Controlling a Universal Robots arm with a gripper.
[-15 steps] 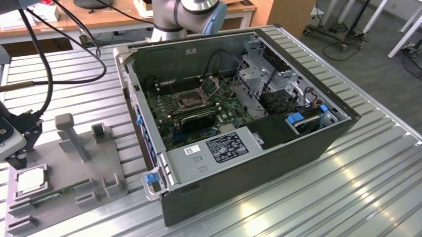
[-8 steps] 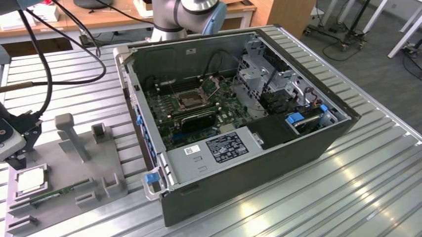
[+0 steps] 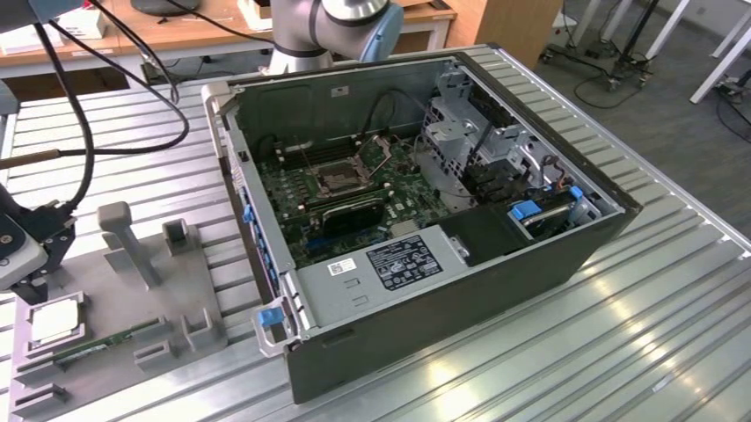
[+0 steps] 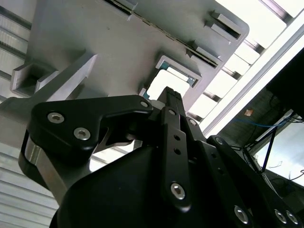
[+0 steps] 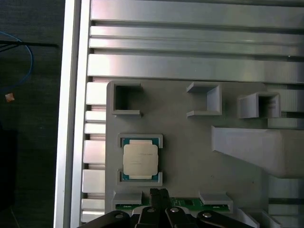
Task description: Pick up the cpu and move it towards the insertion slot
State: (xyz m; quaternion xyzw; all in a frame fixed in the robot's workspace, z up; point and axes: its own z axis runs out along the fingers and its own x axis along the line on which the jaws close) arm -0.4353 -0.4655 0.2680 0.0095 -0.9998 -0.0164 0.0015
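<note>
On the worktop (image 5: 190, 61), the cpu (image 5: 140, 160) is kept square by tabs of a grey holder (image 5: 190, 156); the gripper (image 5: 159, 192), apparently closed and empty, is poised near it, well apart from the insertion slot (image 3: 334, 180).

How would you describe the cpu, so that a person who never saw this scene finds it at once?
On the exterior view's left of the open computer case lies a grey fixture plate. Near the plate's edge farthest from the case, the cpu sits in a square nest. It is a flat silvery square, unlike the long thin green memory stick beside it.
</note>
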